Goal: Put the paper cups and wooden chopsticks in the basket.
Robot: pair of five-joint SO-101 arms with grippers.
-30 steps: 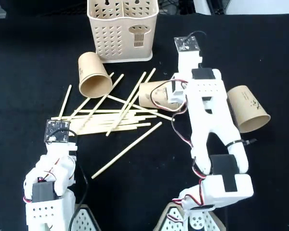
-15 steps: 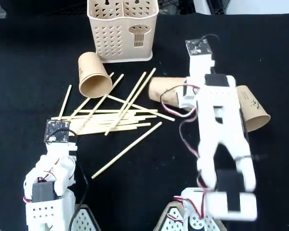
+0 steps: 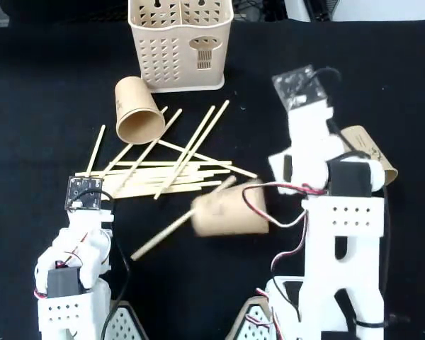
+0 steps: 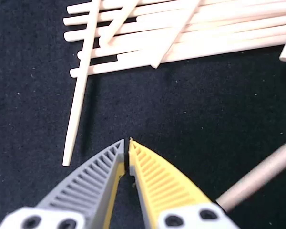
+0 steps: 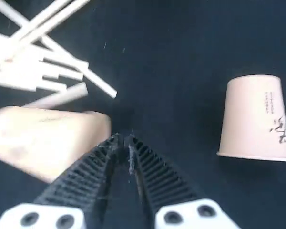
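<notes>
The beige basket (image 3: 180,42) stands at the back. One paper cup (image 3: 137,110) lies on its side to the front left of the basket. A second cup (image 3: 227,209) (image 5: 43,143), blurred, sits mid-table across a loose chopstick (image 3: 163,234), just outside my shut right gripper (image 5: 123,139). My right arm (image 3: 343,219) partly covers a third cup (image 3: 372,152) (image 5: 257,117). The wooden chopsticks (image 3: 163,170) (image 4: 181,38) lie in a loose pile. My left gripper (image 4: 127,143) is shut and holds nothing, just short of their near ends.
The table is covered in black cloth (image 3: 42,106). Open cloth stretches left of the basket and at the far right. The left arm's base (image 3: 67,297) stands at the front left edge.
My right arm pulled back from the far side toward the front. The middle cup moved from beside the chopstick pile to mid-table nearer the front. The left arm kept still.
</notes>
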